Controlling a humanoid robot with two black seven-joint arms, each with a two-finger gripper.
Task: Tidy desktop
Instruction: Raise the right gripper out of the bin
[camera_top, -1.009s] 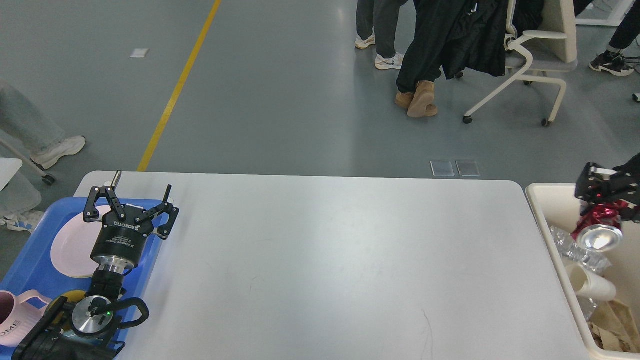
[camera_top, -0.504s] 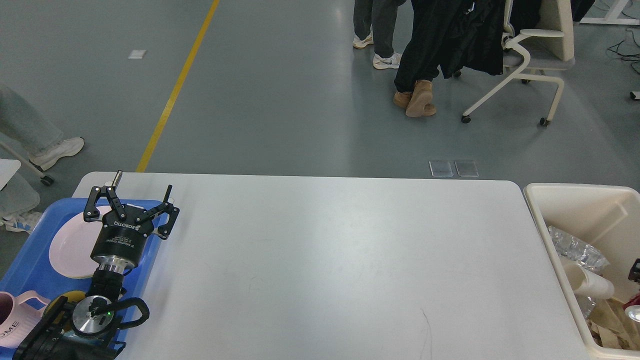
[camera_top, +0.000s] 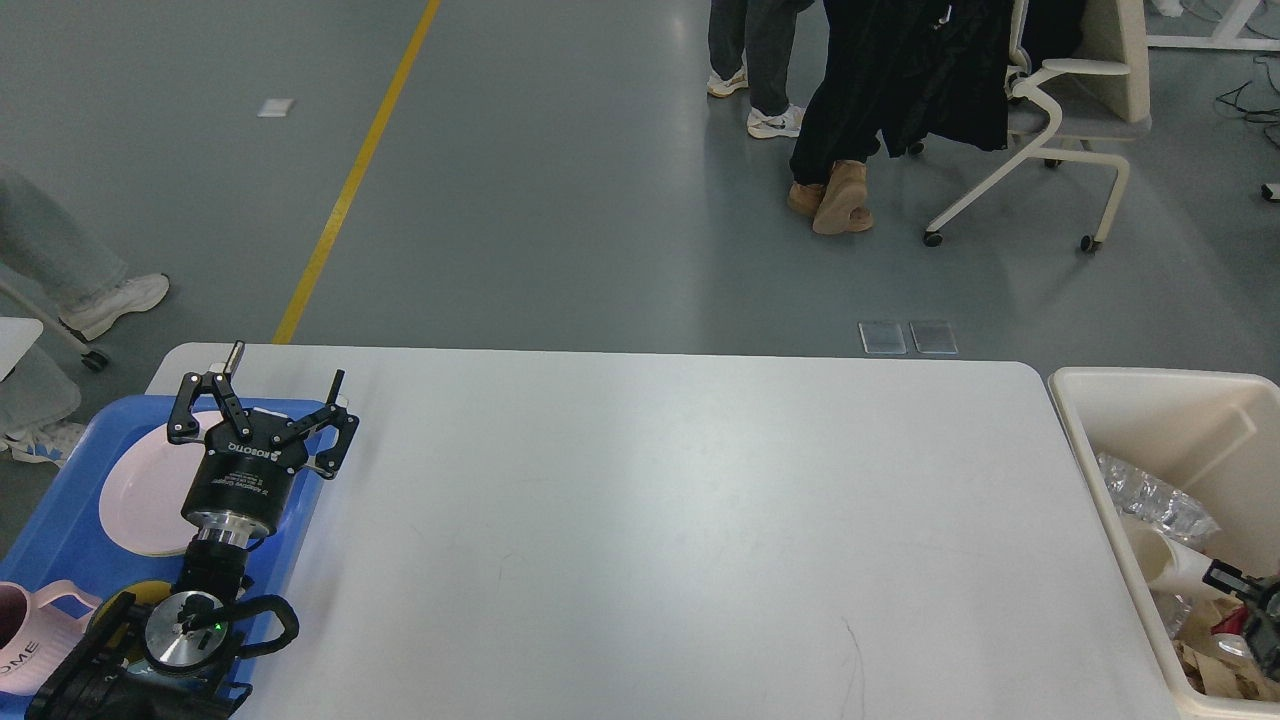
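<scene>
The white desktop (camera_top: 650, 520) is bare across its whole surface. My left gripper (camera_top: 287, 366) is open and empty, held above the far right corner of the blue tray (camera_top: 60, 530) at the table's left end. My right gripper (camera_top: 1245, 590) shows only as a small black part at the frame's right edge, low inside the cream bin (camera_top: 1110, 460). Its fingers cannot be told apart.
The tray holds a pale pink plate (camera_top: 140, 490) and a pink mug (camera_top: 25, 640). The bin holds crumpled clear plastic (camera_top: 1150, 500), a white paper cup (camera_top: 1165, 560) and brown paper scraps (camera_top: 1215, 670). People's legs and an office chair (camera_top: 1060, 110) stand beyond the table.
My right gripper, which held a red and silver shiny thing above the bin's far end, has dropped down and toward me into the bin. The left arm has not moved.
</scene>
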